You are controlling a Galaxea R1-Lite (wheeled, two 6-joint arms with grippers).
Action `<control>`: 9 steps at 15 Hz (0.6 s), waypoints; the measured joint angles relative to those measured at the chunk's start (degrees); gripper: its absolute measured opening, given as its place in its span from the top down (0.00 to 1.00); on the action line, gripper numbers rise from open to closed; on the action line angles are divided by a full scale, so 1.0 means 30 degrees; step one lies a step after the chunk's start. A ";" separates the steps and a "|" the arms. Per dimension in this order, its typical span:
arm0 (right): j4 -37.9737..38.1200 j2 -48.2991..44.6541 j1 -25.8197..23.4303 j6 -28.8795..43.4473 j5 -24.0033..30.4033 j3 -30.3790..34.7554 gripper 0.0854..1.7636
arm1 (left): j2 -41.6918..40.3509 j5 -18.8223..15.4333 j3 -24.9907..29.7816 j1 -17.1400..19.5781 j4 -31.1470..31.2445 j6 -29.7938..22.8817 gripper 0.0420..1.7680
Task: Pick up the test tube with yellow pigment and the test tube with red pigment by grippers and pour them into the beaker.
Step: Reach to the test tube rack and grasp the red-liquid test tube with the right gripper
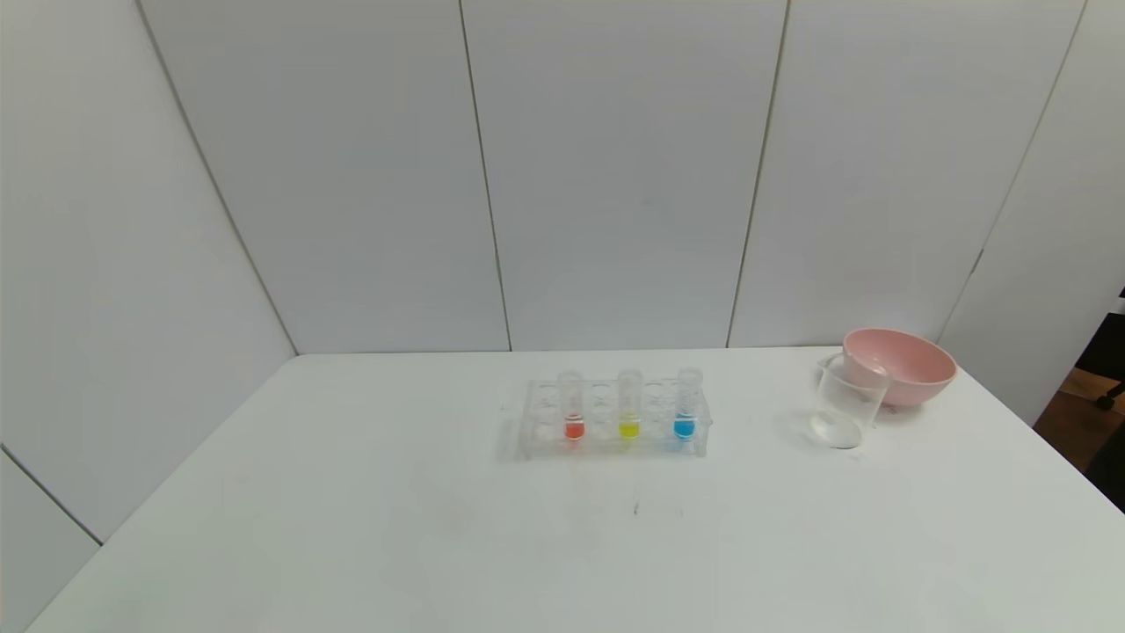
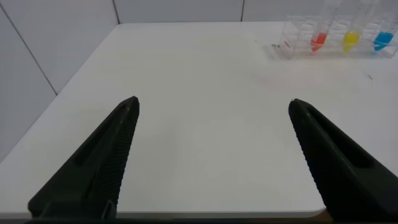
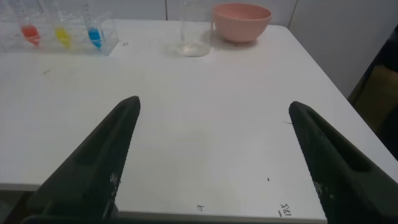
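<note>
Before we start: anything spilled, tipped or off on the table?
Nothing stands out. The red tube, yellow tube and blue tube stand upright in the rack; the beaker is upright in front of the pink bowl. No spills visible.

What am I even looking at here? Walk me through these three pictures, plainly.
This is a two-armed robot at a white table. The wide picture comes from a camera on its head; the arms are out of that view. The other two come from cameras on its wrists, each looking out between a pair of black fingers. The left gripper and right gripper both hang open over the table's near edge, holding nothing. On the table stands a clear rack with three tubes: red pigment, yellow pigment and blue. To the right are a clear beaker and a pink bowl.
</note>
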 joint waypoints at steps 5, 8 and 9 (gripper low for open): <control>0.0630 0.0378 -0.0016 0.0037 -0.0037 -0.1885 0.03 | 0.0000 0.0000 0.0000 0.0000 0.0000 0.0000 0.03; 0.0492 0.2085 -0.0045 0.0443 0.0000 -0.3921 0.03 | 0.0000 0.0000 0.0000 0.0000 0.0000 0.0008 0.03; 0.0410 0.2934 -0.0081 0.0662 0.0033 -0.4815 0.03 | 0.0000 0.0000 0.0000 0.0000 0.0000 0.0000 0.03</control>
